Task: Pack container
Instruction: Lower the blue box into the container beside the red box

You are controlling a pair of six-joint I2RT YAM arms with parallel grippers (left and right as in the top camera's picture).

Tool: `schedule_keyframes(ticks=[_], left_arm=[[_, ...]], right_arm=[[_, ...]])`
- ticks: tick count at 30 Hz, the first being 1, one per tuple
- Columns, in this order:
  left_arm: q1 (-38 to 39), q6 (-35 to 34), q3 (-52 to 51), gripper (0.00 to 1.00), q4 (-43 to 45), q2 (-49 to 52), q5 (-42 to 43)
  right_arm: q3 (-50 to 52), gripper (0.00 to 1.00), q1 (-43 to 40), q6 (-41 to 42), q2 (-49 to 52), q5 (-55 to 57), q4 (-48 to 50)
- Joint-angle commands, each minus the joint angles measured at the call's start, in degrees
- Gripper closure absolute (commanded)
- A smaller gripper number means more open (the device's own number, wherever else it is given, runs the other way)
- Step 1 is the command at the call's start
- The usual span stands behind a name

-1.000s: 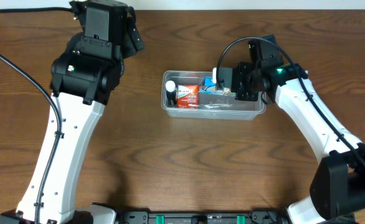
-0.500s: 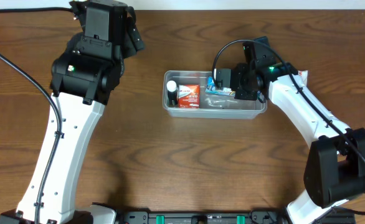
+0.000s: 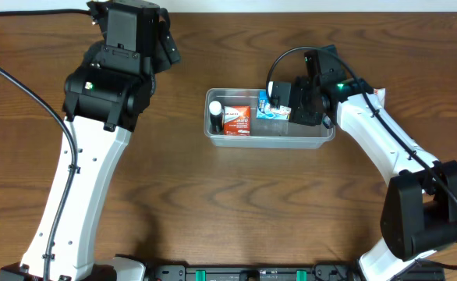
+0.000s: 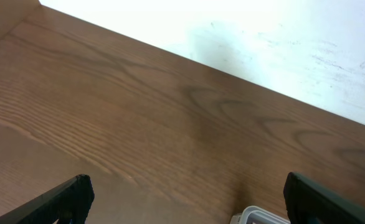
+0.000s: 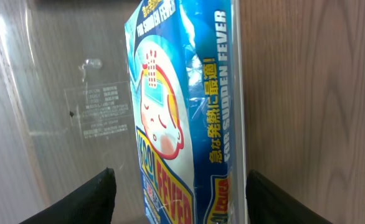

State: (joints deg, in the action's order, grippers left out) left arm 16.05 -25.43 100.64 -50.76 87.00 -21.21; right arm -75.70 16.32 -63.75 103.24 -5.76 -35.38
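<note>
The right tool (image 5: pixel 179 180) is partly open, jaws flanking but apparently not pinching the blue fever packet (image 5: pixel 170 106). The packet is standing on edge against the far wall of the container (image 3: pixel 271 144), which is sitting mid-surface (image 3: pixel 236 203), nearer the far edge. A withdrawing jaw is likely risking a snag, tipping the packet over the rim or dragging the container.

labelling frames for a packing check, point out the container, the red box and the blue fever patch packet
container (image 3: pixel 283 140), overhead view, on its clear wall nearest the arm bases
red box (image 3: pixel 236 119), overhead view, on its printed top face
blue fever patch packet (image 5: pixel 176 124), right wrist view, on its printed front
</note>
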Motion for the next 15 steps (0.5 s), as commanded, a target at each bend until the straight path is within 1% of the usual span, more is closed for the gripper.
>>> schedule_keyframes(ticks=[1, 3, 5, 10, 13, 15], left_arm=[[-0.24, 0.81, 0.42, 0.02, 0.00, -0.15, -0.94], [-0.24, 0.79, 0.42, 0.02, 0.00, -0.15, -0.94], [-0.24, 0.81, 0.42, 0.02, 0.00, -0.15, -0.94], [-0.24, 0.81, 0.42, 0.02, 0.00, -0.15, -0.94], [-0.24, 0.79, 0.42, 0.02, 0.00, -0.15, -0.94], [-0.24, 0.81, 0.42, 0.02, 0.00, -0.15, -0.94]], right_arm=[[-0.63, 0.37, 0.26, 4.42, -0.15, -0.72, -0.22], [-0.63, 0.39, 0.26, 6.03, -0.15, -0.72, -0.20], [-0.63, 0.45, 0.26, 8.50, -0.15, -0.70, -0.22], [-0.63, 0.53, 0.26, 15.78, -0.24, -0.72, -0.24], [-0.66, 0.59, 0.26, 24.68, -0.48, -1.75, -0.20], [-0.68, 0.62, 0.26, 29.05, -0.70, -2.64, -0.17]])
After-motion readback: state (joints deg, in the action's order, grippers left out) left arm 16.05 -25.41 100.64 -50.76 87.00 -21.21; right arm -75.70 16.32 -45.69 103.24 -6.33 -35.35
